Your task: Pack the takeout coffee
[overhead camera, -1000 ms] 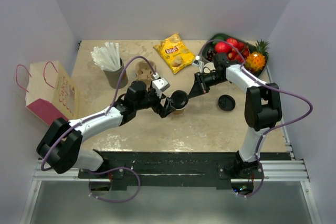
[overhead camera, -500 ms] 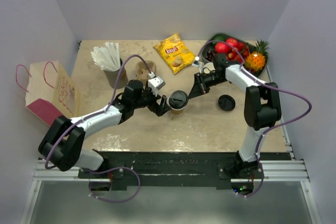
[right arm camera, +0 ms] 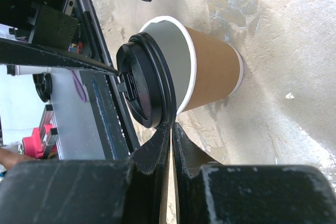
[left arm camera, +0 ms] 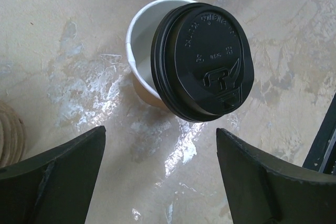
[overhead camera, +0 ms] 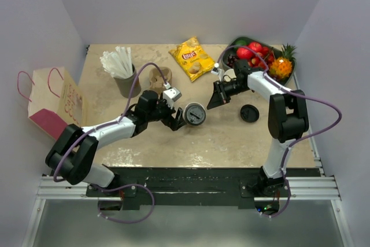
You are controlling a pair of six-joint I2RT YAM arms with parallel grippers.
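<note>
The takeout coffee stands on the bench, its black lid askew. The left claw gapes released just beside it. The right claw is clenched, its tips perhaps touching the lid.

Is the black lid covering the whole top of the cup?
No, the black lid sits off to one side, so part of the cup's white inside is showing.

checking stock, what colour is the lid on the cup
Black lid, best seen in the left wrist view.
</note>
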